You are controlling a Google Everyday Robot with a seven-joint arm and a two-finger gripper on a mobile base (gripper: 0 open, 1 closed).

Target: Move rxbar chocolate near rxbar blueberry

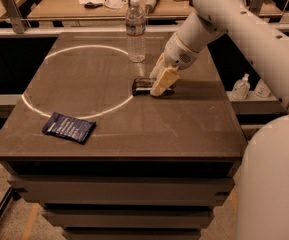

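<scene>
1. Camera view: The robot's gripper (159,89) hangs low over the dark table (184,129), its cream fingers astride the rxbar chocolate (141,86). The bar lies flat just in front of a water bottle (135,30). Whether the gripper is gripping the bar or merely standing over it cannot be told from here.
2. Same view: The rxbar blueberry (69,127) lies flat near the table's front left corner, well apart from the black bar, just outside a white ring (84,47) marked on the top.
3. The step in hand looks to be the grasp. It likely goes best with a firm pinch across the narrow wrapper and a clean lift. The carry should then run front-left, away from the bottle, and end beside the blue wrapper, not on it.
</scene>
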